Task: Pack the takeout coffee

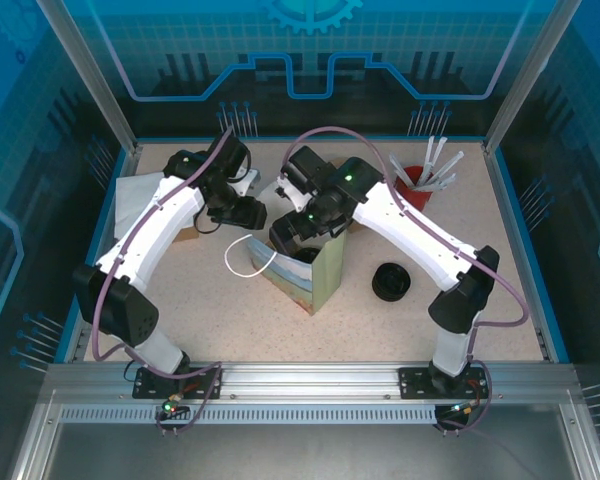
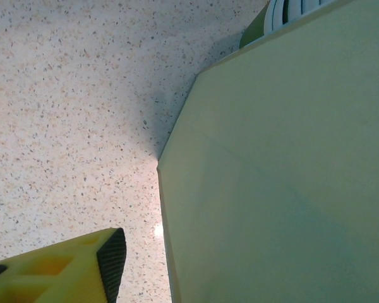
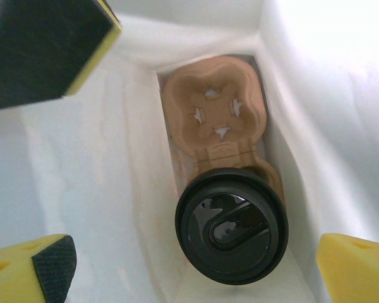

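Black-lidded takeout coffee cup (image 3: 232, 225) sits in the near slot of the brown moulded-pulp carrier (image 3: 211, 107) at the bottom of the pale green paper bag (image 1: 325, 280). The far slot is bare. Right pincer (image 3: 192, 278) is spread wide over the bag mouth, holding nothing. Left pincer (image 1: 242, 212) is just beside the bag's outer wall; it's partly open. Looks like packing is basically done. Left to do: get both arms clear.

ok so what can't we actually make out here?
- Lidded cup, right wrist view: lid hides its sides and colour.
- Bag interior, top view: right arm blocks it.
- Green object, left wrist view: cut off by frame edge and bag wall.
- Left gripper: second finger cut off by left wrist frame.
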Available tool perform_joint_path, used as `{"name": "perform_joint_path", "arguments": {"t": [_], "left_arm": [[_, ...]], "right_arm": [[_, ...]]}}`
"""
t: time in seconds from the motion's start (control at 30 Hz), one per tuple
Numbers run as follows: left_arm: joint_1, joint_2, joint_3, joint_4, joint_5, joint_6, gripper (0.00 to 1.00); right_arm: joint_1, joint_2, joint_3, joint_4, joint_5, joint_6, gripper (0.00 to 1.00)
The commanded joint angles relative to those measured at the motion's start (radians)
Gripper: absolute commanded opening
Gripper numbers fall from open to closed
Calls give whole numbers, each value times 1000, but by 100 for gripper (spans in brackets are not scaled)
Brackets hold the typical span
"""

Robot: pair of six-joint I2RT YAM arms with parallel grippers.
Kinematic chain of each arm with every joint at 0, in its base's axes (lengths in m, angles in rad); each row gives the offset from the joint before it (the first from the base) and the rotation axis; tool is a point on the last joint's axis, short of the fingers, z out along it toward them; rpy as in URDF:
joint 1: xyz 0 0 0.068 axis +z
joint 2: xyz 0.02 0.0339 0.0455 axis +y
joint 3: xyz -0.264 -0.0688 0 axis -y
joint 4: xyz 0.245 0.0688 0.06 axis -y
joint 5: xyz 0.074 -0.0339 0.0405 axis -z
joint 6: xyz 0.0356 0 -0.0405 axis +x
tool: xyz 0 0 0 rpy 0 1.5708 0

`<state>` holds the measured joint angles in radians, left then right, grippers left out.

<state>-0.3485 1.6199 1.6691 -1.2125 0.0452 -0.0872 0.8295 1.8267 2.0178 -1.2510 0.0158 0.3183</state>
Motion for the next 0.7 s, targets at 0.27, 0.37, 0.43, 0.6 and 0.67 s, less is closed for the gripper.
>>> {"name": "perform_joint_path", "arguments": {"t": [0.27,0.37,0.43,0.6,0.67], "left_arm": [[125,-129,13,91,224,-94,73],[186,-180,-20,153,336,-123,74],[217,-212,-38,181,378,-135,74],[256,-297,-81,220,397,-138,77],[265,-341,-109,244,396,-143,79]], "right_arm": [[-56,-119,108,-8,-39,14,87],[-75,-173,97,18,22,8,82],[-91,-212,76,31,93,-2,80],[-160,-269,22,26,273,-14,71],[-185,-284,-12,31,358,-22,68]]}}
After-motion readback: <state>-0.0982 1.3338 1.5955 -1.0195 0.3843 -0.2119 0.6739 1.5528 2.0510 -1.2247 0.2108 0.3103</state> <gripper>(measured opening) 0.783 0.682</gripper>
